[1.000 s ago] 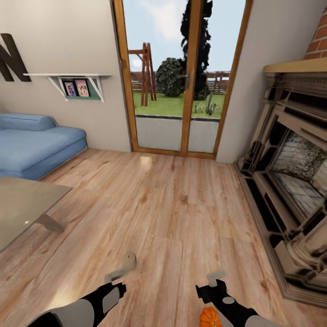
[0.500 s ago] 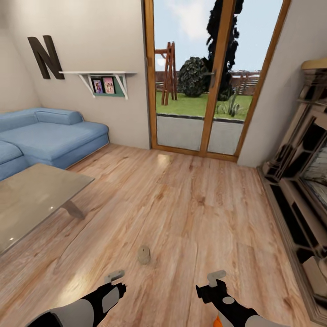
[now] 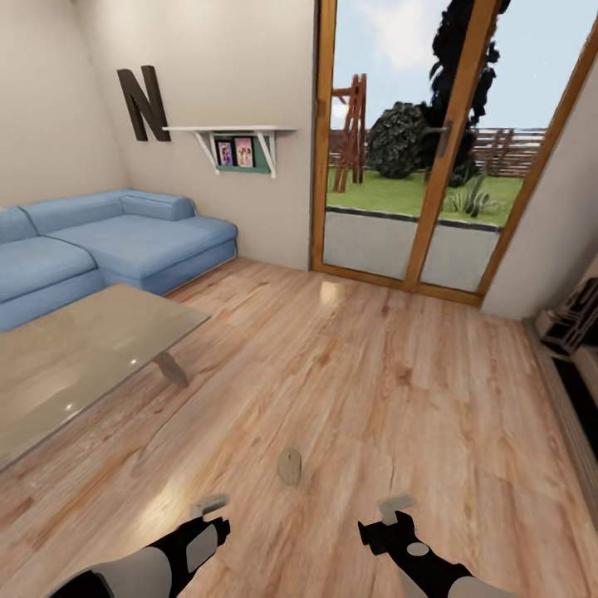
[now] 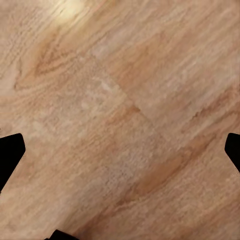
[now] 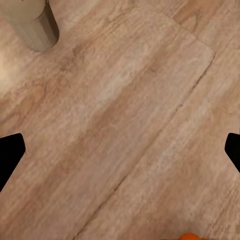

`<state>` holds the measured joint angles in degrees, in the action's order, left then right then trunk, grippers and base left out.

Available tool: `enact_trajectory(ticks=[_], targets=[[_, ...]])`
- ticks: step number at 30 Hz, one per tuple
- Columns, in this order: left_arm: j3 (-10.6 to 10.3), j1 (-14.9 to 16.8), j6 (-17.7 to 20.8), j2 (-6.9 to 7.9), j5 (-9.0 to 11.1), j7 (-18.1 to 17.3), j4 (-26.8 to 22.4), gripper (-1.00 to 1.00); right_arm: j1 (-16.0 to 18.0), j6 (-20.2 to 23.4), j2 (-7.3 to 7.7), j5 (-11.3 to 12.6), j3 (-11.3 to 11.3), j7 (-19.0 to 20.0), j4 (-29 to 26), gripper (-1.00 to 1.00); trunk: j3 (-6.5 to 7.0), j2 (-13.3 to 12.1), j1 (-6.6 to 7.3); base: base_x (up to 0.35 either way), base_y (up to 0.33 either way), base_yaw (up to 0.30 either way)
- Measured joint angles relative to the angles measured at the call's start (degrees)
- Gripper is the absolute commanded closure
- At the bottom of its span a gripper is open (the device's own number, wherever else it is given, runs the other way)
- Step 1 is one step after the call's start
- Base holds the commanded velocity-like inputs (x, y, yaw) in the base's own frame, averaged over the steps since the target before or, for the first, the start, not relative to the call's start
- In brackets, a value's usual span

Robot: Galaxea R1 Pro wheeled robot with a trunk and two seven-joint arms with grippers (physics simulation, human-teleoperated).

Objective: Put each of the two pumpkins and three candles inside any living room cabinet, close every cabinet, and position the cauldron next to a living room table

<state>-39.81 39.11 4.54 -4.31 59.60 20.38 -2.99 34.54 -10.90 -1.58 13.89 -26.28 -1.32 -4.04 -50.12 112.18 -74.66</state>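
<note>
Living room seen from the head camera, ordered from left to right. At far left a blue sofa (image 3: 100, 241) stands against the wall, below a dark letter N (image 3: 143, 104) and a white wall shelf (image 3: 237, 141) holding small framed pictures. In front of the sofa lies the table (image 3: 75, 357), its reflective glass top carried on grey legs. The left gripper (image 3: 208, 504) hangs over the wooden floor (image 3: 374, 374) at the lower edge of the view; in the left wrist view its dark fingers (image 4: 10, 155) sit at opposite edges of the frame, spread wide apart with bare floorboards between them. Between the two arms and slightly ahead of them, one candle (image 3: 289, 466), a stubby pale cylinder, stands upright on the floor, apart from both grippers; the right wrist view shows the same candle (image 5: 31, 22) near a corner. The right gripper (image 3: 394, 503) is likewise spread wide and holds nothing. A sliver of an orange pumpkin (image 5: 189, 236) appears at the edge of the right wrist view. A wood-framed glass door (image 3: 432, 158) opens onto a garden at centre right.
</note>
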Motion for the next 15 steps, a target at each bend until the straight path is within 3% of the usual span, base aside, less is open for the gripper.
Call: enact_trajectory(ticks=[8, 15], targets=[[0.0, 0.0, 0.0, 0.0, 0.0, 0.0, 0.0, -1.0, 0.0, 0.0, 0.0, 0.0, 0.0, 0.0, 0.0, -1.0, -1.44, 3.2, -1.76, 0.325, 0.0, 0.287], [0.0, 0.0, 0.0, 0.0, 0.0, 0.0, 0.0, -1.0, 0.0, 0.3, 0.19, 0.1, 0.0, 0.1, 0.0, -1.0, -2.69, 6.0, -3.29, 0.329, 0.0, 0.073]])
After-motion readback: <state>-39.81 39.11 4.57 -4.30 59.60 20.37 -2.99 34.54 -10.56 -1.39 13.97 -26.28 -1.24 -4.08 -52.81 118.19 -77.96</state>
